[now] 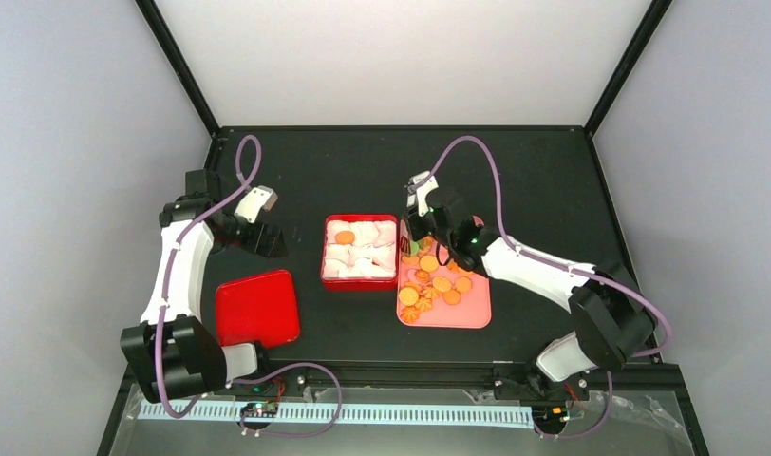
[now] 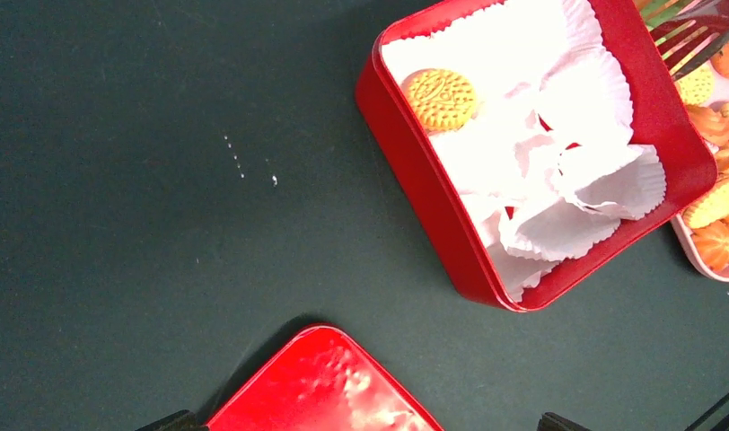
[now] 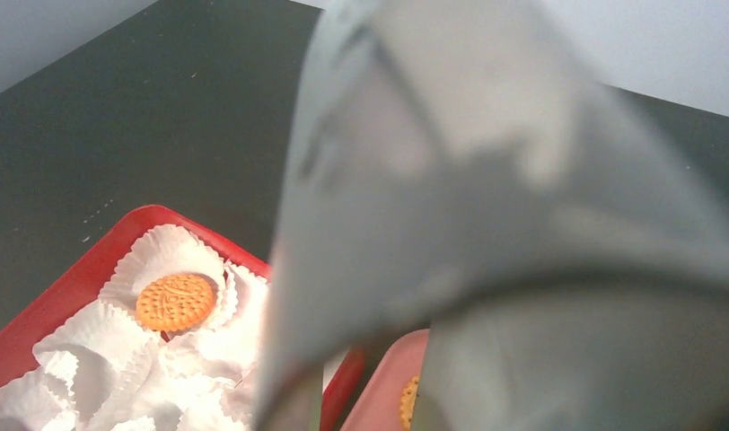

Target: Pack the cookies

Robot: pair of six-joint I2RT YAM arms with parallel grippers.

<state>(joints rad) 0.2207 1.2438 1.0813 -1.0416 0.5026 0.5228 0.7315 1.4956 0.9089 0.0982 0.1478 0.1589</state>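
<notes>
Holding one cookie point(image 2: 440, 99) among paper cups point(image 2: 567, 171), the red tin point(image 2: 415, 171) sits beside a pink tray point(image 1: 472, 309) of cookies point(image 1: 434, 285). The right tool point(image 1: 422, 239) pinches tongs point(image 3: 487, 224); the left tool point(image 1: 268, 244) is spread.

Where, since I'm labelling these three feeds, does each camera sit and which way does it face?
Top view: above and behind the arm bases, looking down on the table; the whole left arm and right arm show.
Left wrist: on the left arm, looking down at the red box and red lid; only its fingertips show, at the bottom edge.
Right wrist: on the right arm, looking slantwise over the box toward a wall; blurred tongs fill the frame.
Shared: all three show the cookie in the box.
</notes>
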